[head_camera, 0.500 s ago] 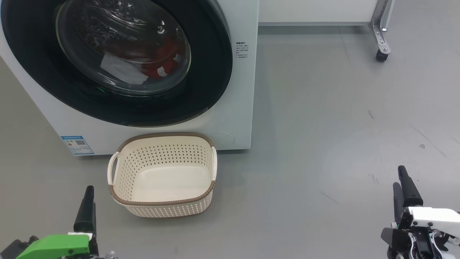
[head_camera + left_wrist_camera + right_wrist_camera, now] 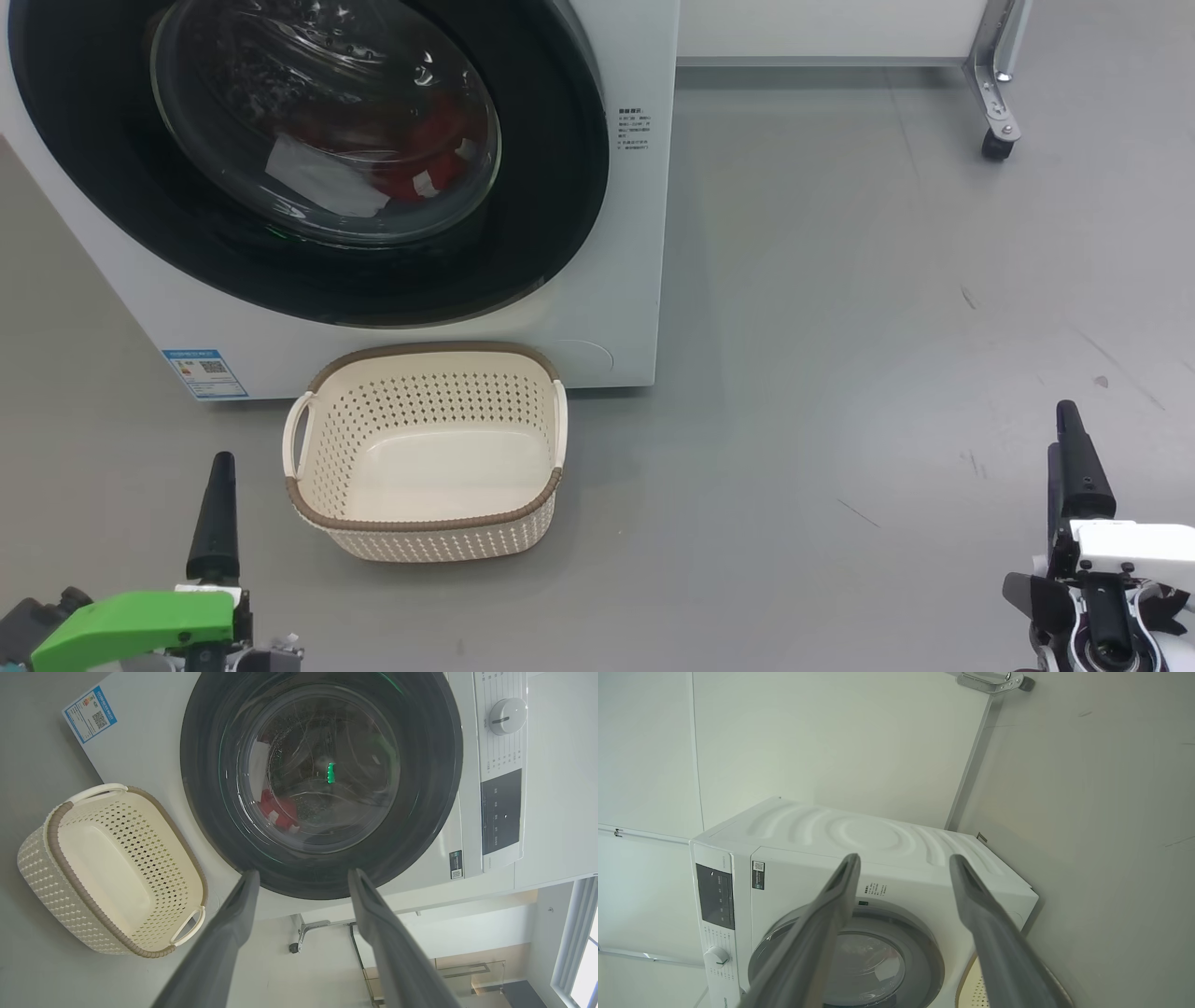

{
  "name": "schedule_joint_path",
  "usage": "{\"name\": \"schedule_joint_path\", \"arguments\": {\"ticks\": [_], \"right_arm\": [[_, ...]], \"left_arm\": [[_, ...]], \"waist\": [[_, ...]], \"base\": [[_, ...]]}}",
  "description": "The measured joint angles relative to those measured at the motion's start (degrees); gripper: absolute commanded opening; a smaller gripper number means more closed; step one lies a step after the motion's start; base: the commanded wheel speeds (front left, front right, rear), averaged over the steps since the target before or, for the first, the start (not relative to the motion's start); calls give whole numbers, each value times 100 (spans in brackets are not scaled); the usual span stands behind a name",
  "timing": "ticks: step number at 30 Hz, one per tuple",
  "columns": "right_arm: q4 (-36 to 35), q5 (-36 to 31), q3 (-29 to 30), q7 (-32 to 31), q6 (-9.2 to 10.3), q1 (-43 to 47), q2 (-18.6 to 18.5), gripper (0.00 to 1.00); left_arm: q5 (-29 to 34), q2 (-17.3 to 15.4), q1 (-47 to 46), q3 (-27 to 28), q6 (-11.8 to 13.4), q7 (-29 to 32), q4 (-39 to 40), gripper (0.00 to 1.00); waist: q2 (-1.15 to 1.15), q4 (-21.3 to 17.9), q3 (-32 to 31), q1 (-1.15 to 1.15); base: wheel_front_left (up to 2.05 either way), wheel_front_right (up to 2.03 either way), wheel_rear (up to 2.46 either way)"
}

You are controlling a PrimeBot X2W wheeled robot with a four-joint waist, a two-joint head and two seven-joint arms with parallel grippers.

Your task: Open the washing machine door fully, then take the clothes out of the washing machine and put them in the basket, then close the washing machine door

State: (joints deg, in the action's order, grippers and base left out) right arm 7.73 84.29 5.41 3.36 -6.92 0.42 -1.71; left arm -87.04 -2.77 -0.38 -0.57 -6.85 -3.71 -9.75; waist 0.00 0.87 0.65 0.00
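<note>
While black-rimmed round glass door (image 2: 317, 140) sits shut, upper left of frame, red fabric clothes (image 2: 425, 163) behind it, left gripper (image 2: 303, 875) and right gripper (image 2: 903, 858) both spread, empty; left nearer, door up-frame.

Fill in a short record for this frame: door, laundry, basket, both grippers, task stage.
door: washing machine door closed
laundry: clothes, red and white, inside behind the door glass
container: basket empty, standing in front of the washing machine
left gripper: open, holding nothing
right gripper: open, holding nothing
task stage: no step done yet
</note>
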Motion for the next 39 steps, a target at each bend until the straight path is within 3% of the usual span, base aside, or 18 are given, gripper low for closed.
{"name": "schedule_joint_path", "arguments": {"ticks": [14, 25, 39], "right_arm": [[-305, -345, 211, 255, -1, -14, -2, 100], [-576, -1319, 152, 458, 9, -14, -3, 100], [-869, -2368, 82, 711, 264, -14, -8, 100]], "left_arm": [[800, -29, -91, 58, 0, -249, 468, 100], [1601, -30, -117, 65, -1, -452, 649, 100], [3267, -168, -114, -179, -2, -705, 875, 100]], "waist": [[0, 45, -4, 0], [0, 74, 0, 0], [0, 102, 49, 0]], "base": [[0, 0, 0], [0, 0, 0], [0, 0, 0]]}}
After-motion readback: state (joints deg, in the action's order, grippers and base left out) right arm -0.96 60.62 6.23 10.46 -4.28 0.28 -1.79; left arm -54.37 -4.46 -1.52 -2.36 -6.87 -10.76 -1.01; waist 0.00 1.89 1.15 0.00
